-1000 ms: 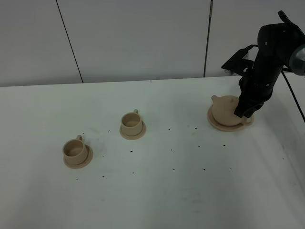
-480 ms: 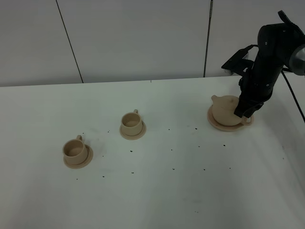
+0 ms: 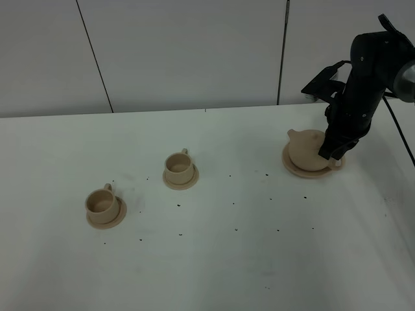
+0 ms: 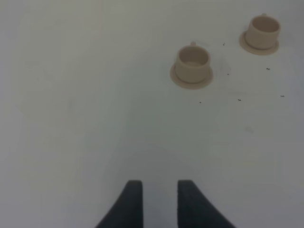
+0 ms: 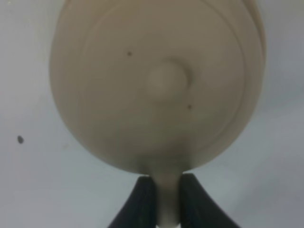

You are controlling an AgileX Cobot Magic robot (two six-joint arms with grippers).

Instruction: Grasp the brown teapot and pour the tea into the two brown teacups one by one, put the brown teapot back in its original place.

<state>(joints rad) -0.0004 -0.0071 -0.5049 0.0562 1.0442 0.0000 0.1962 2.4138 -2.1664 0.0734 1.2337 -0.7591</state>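
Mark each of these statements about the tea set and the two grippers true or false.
1. The brown teapot sits on its wide saucer. True.
2. The right gripper has its fingers on either side of the teapot's handle. True.
3. The left gripper holds a teacup. False: it holds nothing, and both teacups stand on their own saucers.
4. The teapot's lid is off. False: the knobbed lid is on the pot.
5. One teacup lies tipped on its side. False: both stand upright.
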